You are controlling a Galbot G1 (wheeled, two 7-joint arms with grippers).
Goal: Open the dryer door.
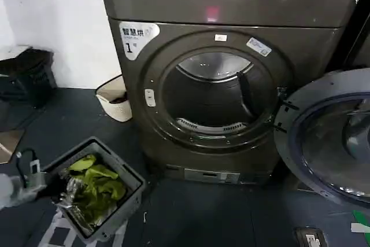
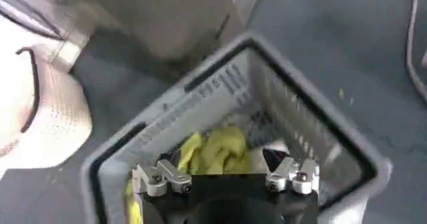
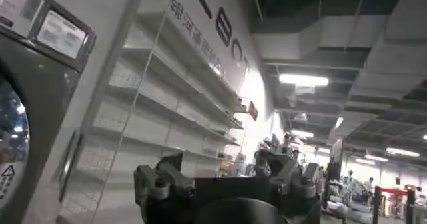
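Grey laundry basket (image 1: 118, 192) nearest, on floor at lower left, holding yellow-green cloth (image 1: 97, 184). Left gripper (image 2: 227, 177) hovers over basket, fingers spread wide, holding nothing. White bin (image 1: 115, 99) beside dryer's left lower corner. Dryer (image 1: 231, 85) faces camera; sticker reads "1", pink light above. Drum mouth exposed. Dryer door (image 1: 329, 137) swung fully open to right, hinged at right edge, inner face showing. Right gripper (image 3: 227, 182) raised, aimed at shelving and ceiling, fingers apart, empty.

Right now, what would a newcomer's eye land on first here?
The dryer stands front and centre with its drum gaping; the dryer door is swung wide to the robot's right. On the floor to the left sits a grey basket of yellow-green laundry, with the left tool open just above it.
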